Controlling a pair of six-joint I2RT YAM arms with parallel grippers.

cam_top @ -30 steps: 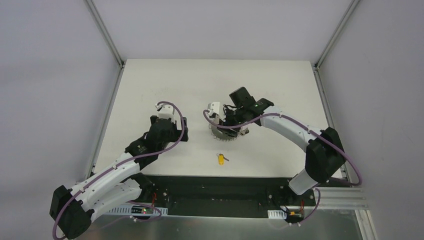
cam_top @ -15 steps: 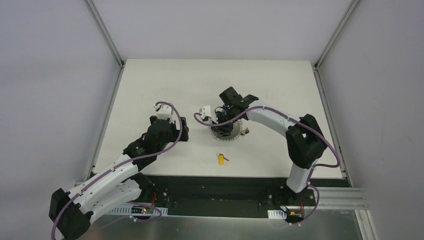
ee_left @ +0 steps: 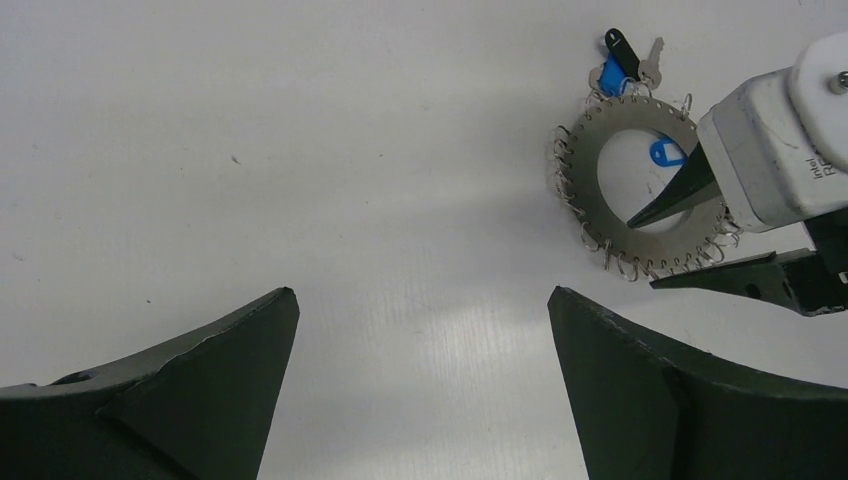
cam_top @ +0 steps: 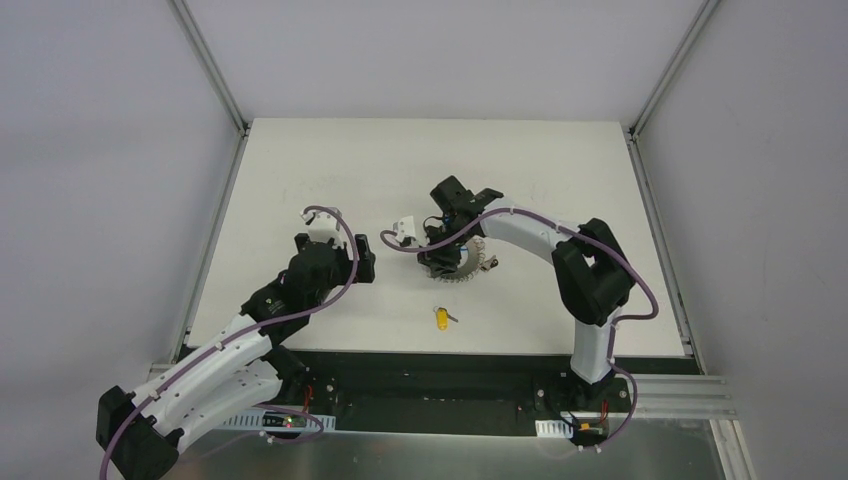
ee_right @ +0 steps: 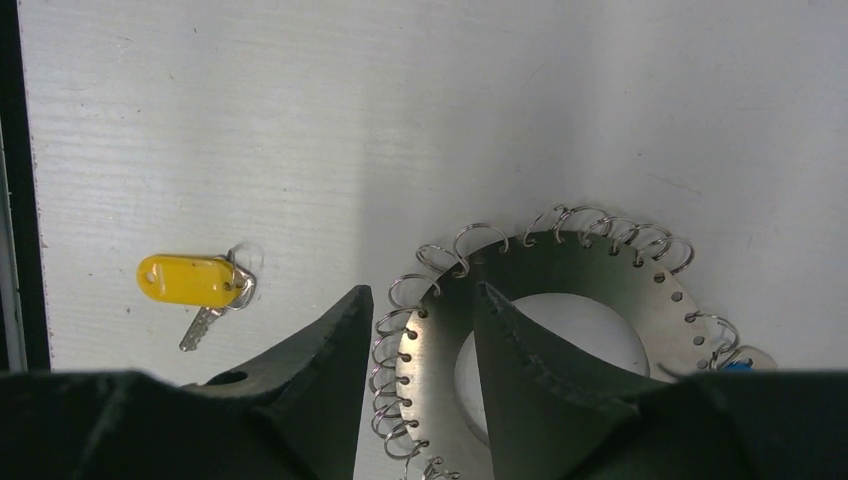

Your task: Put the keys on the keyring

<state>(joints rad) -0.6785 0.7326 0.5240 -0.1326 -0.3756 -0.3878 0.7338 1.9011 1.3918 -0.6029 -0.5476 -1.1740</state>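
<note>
Right jaws astride keyring point(ee_right: 600, 275) rim; "intel" on camera point(ee_left: 765, 160).

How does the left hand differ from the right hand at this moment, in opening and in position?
The left hand stands wide open; the right hand is much narrower. The left hand is over bare table, apart from the keyring; the right hand straddles the keyring's band, one finger outside, one at the hole. Both point down at the table.

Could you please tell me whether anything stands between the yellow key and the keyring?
Nothing lies between them: only bare table separates the yellow key from the keyring. The right gripper straddles the ring's rim on the side facing the key, one finger outside, one inside.
</note>
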